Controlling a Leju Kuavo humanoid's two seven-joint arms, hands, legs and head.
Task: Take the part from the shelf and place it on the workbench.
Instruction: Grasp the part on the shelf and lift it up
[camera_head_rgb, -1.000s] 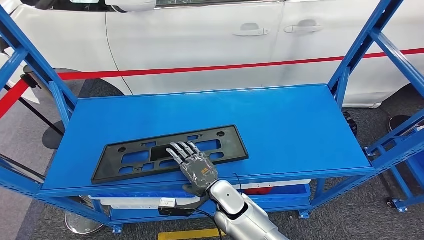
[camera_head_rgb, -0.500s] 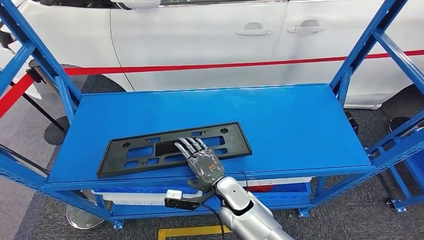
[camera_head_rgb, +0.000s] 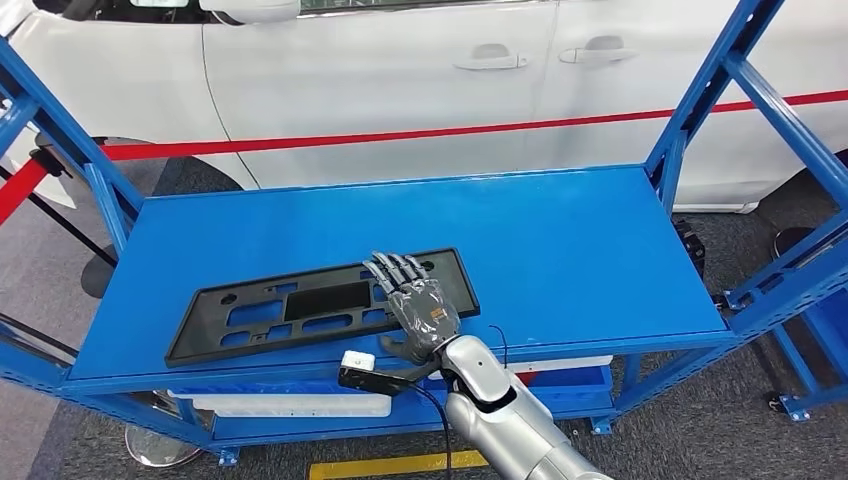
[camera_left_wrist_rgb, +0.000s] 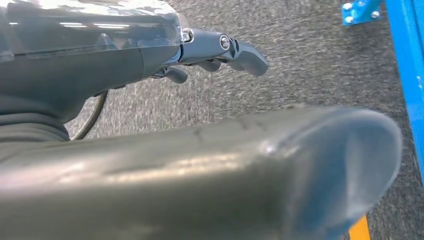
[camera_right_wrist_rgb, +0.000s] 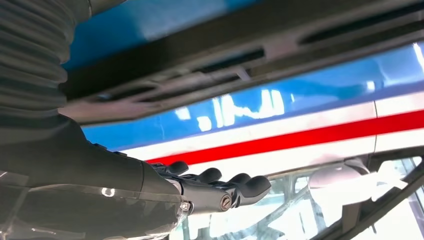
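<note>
The part (camera_head_rgb: 300, 305), a long flat black plate with cut-outs, lies on the blue shelf (camera_head_rgb: 580, 250) near its front edge. My right hand (camera_head_rgb: 420, 300) is over the plate's right end, fingers stretched out toward its far edge and thumb at the shelf's front lip. In the right wrist view the fingers (camera_right_wrist_rgb: 225, 187) are straight, with a gap between them and the plate (camera_right_wrist_rgb: 240, 55), and they grasp nothing. My left hand (camera_left_wrist_rgb: 215, 50) hangs over grey floor, open and holding nothing.
Blue shelf uprights (camera_head_rgb: 700, 110) rise at both ends. Behind the shelf stand a white car (camera_head_rgb: 400, 90) and a red barrier tape (camera_head_rgb: 500, 128). A white bin (camera_head_rgb: 290, 405) sits on the lower level, and a yellow line (camera_head_rgb: 400, 465) marks the floor.
The view has shifted a little. My right hand has slid forward and toward the plate's right end, its fingertips now reaching the far edge. The plate lies as before.
</note>
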